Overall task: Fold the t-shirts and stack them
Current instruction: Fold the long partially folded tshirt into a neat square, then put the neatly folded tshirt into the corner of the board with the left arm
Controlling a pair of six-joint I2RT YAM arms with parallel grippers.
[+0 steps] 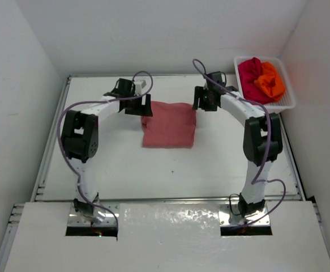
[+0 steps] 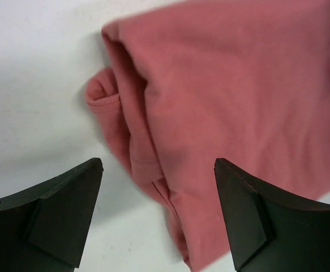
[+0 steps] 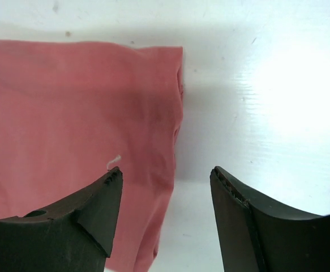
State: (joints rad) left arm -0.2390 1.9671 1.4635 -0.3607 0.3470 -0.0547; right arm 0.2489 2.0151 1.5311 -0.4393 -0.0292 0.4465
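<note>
Your left gripper [image 2: 159, 164] hangs spread wide and empty, with the folded salmon-pink t-shirt [image 2: 238, 102] just beneath it and to its right. Your right gripper [image 3: 166, 170], likewise wide and empty, straddles the shirt's opposite edge.

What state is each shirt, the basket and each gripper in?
pink t-shirt: folded, flat on the table
red t-shirt: crumpled, in the basket
orange t-shirt: crumpled, in the basket
basket: holds both unfolded shirts
left gripper: open, holding nothing
right gripper: open, holding nothing
</note>
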